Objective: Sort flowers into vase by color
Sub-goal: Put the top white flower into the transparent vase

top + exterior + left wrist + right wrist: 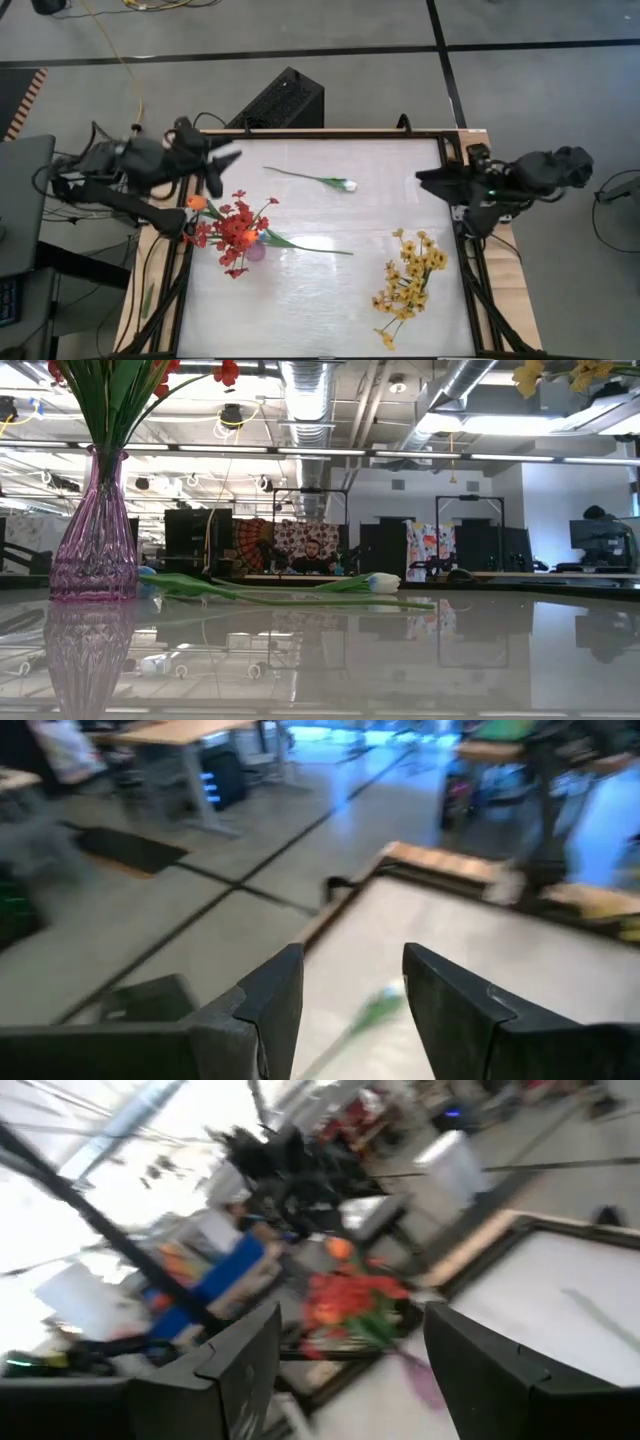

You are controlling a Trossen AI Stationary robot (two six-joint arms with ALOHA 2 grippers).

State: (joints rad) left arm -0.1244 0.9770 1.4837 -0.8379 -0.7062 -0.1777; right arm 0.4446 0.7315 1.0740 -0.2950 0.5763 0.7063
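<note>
Bright, even light is falling on the white table [320, 300] from above, and things on it are casting only faint, soft shadows. In the low view, ceiling strip lights [330, 452] are glaring and the glossy tabletop is mirroring them, along with the purple vase [93, 530]. Both wrist views are smearing with motion blur: the room beyond is streaking, while the dark fingers [268, 1010] close to the lens are staying fairly crisp. A window area [60, 1230] is washing out to white.

red flowers [236, 232] in vase [95, 530], white bud [346, 185] flat, yellow spray [408, 285] upright
</note>
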